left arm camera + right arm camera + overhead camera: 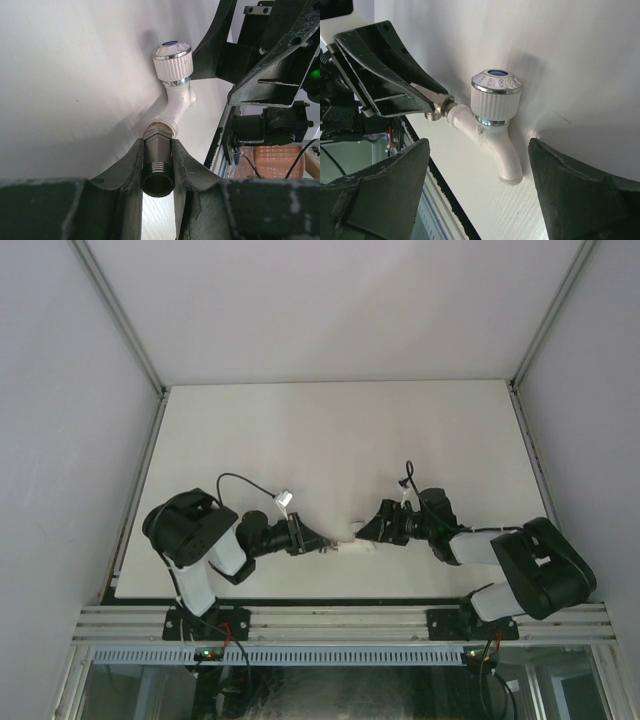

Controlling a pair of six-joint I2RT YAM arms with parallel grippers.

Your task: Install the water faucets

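Observation:
My left gripper is shut on the short dark-grey metal fitting, threaded end toward the camera. The fitting's far end meets the silvery end of the white elbow tap, which has a ribbed white knob with a chrome ring. In the right wrist view the tap is sideways with its spout toward my right gripper, and the left gripper's fingers hold its side inlet. My right gripper is open, with one jaw on each side of the tap and touching nothing. In the top view the two grippers face each other with the tap between them.
The white table is walled at the back and sides. Its front edge with the aluminium rail runs in front of the tap. An orange basket shows below the table edge.

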